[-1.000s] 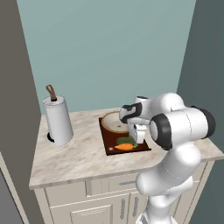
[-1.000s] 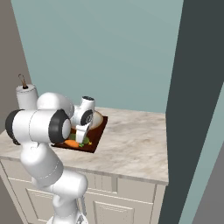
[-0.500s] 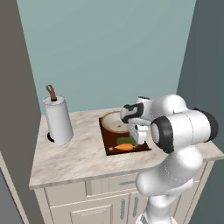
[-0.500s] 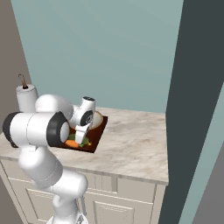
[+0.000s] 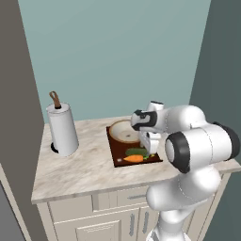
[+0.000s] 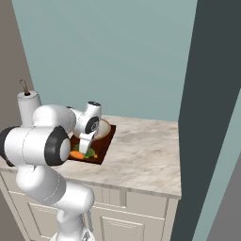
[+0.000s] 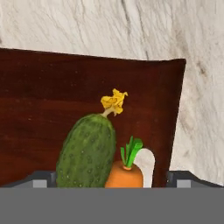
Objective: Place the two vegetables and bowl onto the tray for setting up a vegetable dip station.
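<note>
Not much has changed over the last second, honestly. The tray (image 5: 118,155) sits in the same spot on the marble countertop (image 5: 80,172), with the bowl (image 5: 123,132) on its far half and the cucumber (image 5: 135,151) and carrot (image 5: 133,159) lying side by side on the near half. All three are already on the board.

The only real difference is in the arm: in the left base view the hand looks like it has crept up a touch from the veggies, and in the right base view the shoulder and elbow have shifted a bit toward the camera. Small stuff. The gripper (image 5: 151,149) hangs just over the cucumber and carrot, pointing down at them.

From the hand view you get a close look: the cucumber (image 7: 86,152), with a little yellow flower at its tip, lies right up against the carrot (image 7: 124,175), touching it, both resting on the dark reddish-brown tray (image 7: 52,96) near its corner, with marble beyond the edge. The finger tips show as little grey bits at the far left and right of the bottom, spread wide with nothing between them, so the jaws are apart and not holding either vegetable.

The paper towel roll (image 5: 62,128) stands well off to the left, untouched.
</note>
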Robot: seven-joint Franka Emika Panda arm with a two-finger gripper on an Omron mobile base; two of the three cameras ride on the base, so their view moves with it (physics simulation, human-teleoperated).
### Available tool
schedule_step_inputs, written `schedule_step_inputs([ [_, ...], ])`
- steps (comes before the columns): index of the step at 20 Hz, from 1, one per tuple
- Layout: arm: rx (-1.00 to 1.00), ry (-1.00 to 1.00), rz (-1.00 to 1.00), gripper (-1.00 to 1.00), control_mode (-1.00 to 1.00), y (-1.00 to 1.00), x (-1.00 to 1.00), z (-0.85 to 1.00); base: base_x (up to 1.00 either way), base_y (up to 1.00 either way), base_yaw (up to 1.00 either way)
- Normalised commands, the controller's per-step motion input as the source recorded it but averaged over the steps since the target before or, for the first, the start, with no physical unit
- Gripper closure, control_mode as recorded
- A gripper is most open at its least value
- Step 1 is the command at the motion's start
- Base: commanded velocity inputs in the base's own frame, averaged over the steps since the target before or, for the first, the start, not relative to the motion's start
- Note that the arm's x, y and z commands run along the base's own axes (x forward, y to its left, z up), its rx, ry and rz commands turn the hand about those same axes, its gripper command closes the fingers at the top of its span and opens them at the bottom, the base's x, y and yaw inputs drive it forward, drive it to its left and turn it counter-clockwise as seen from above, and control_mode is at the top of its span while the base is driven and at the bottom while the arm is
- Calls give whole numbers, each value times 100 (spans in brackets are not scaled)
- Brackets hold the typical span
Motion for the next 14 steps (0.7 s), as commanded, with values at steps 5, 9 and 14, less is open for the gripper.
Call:
schedule_step_inputs([
  [5, 0, 4, 0, -100, -100, -1, -14, 26, 0, 0, 0],
  [9, 0, 11, 0, -100, -100, -1, -18, 24, 0, 0, 0],
  [14, 0, 24, 3, -100, -100, 0, -19, 30, 0, 0, 0],
])
